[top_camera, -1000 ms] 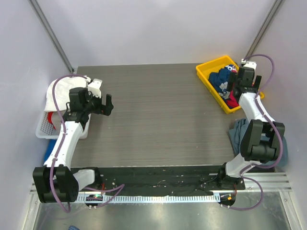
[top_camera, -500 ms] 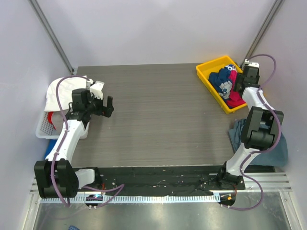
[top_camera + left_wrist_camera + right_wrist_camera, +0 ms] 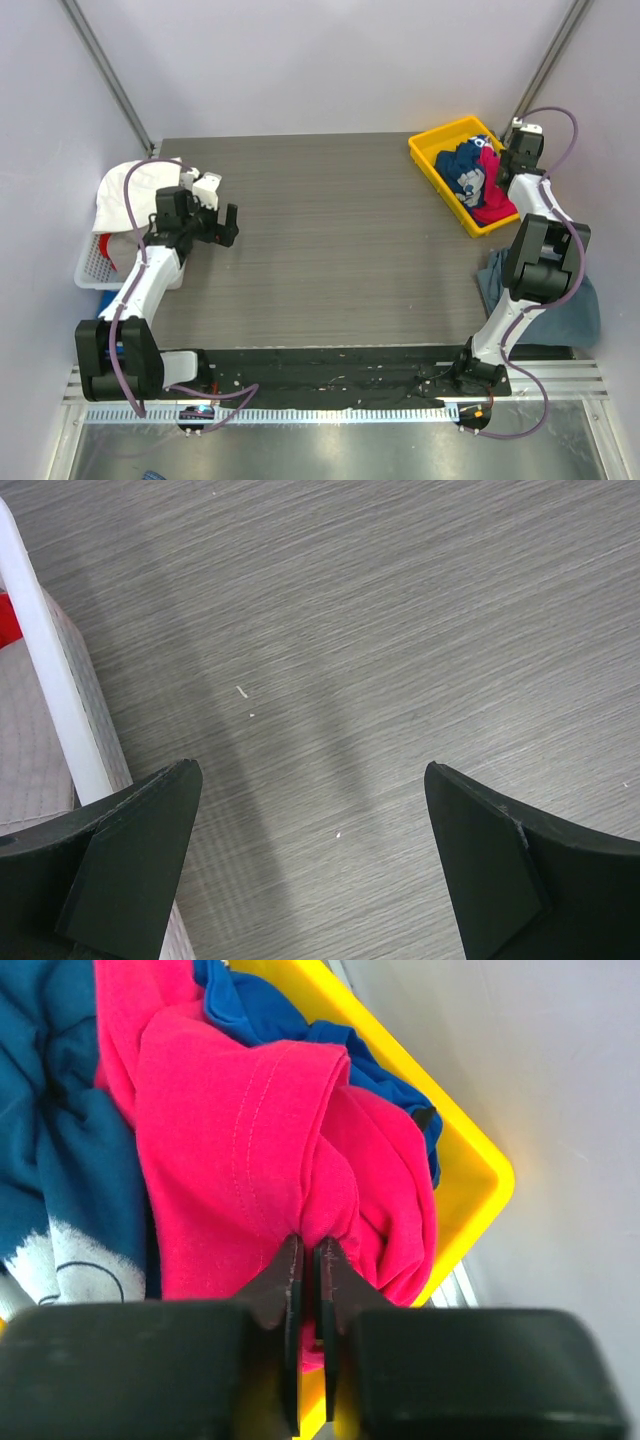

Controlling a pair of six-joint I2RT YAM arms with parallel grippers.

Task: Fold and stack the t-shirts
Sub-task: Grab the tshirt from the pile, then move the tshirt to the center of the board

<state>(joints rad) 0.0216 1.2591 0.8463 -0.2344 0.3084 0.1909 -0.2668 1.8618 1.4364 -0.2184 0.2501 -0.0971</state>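
Grey woodgrain table (image 3: 330,240), pale walls (image 3: 330,60)

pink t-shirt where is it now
In the top view the pink t-shirt lies in the yellow bin at the far right corner of the table, bunched against the blue shirts; the right gripper is pinched on a fold.

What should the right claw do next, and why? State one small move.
Probably lift straight up. The right claw is shut on a fold of the pink-red t-shirt, which lies in the yellow bin against the blue shirts; raising it should free it before carrying it to the table.
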